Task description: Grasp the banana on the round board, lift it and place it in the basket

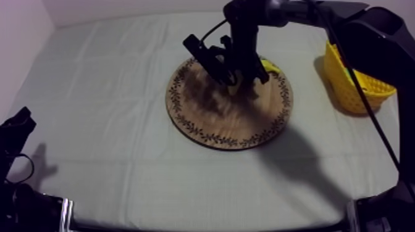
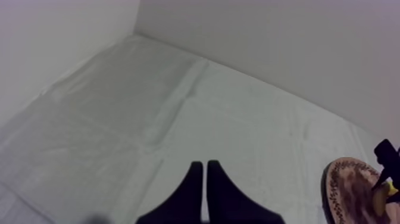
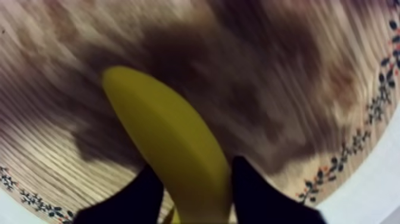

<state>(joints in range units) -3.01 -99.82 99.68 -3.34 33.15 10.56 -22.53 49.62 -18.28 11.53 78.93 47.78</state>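
At the left, the left end effector point(image 2: 205, 167) rests low at its own side, its two fingers pressed together on nothing, well apart from the work.

Toward the middle, the round wooden board point(image 1: 210, 120) with its patterned rim lies flat on the cloth. The right end effector point(image 3: 193, 170) is down over the far right part of the board, and its fingers point(image 3: 140, 196) sit on both sides of the banana point(image 3: 169, 131), closing on it near one end. I cannot tell whether the banana has left the wood or is touching it.

At the right, the yellow basket point(image 1: 346, 86) stands near the board but apart from it, partly behind the right arm, and what can be seen of its inside holds nothing.

I judge the task to be early. The grasp is still being made, and the carry to the right and the release into the basket are not yet done.

The surface point(image 1: 105, 92) is covered by a grey-white cloth with faint fold lines and creases. Pale plain walls point(image 2: 268, 42) close the room behind it and at the left.
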